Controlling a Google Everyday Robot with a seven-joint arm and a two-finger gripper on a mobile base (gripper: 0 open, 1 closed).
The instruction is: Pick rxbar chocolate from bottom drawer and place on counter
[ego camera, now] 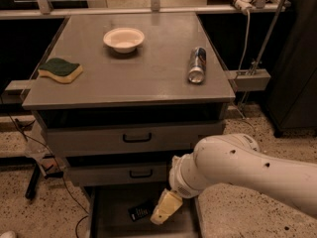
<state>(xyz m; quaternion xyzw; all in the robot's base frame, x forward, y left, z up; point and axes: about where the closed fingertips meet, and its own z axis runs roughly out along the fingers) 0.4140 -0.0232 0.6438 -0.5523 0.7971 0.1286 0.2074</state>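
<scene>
The rxbar chocolate [140,211] is a small flat black bar with white print lying on the floor of the open bottom drawer [106,217]. My gripper [163,209] hangs low inside that drawer, just right of the bar, its cream-coloured tip close to the bar's right end. My white arm reaches in from the lower right. The grey counter [148,78] forms the cabinet's flat top above.
On the counter stand a white bowl [124,38] at the back, a green-and-yellow sponge [60,70] at the left and a can [197,65] lying on its side at the right. Two upper drawers with black handles [136,138] are closed. Cables run along the floor at left.
</scene>
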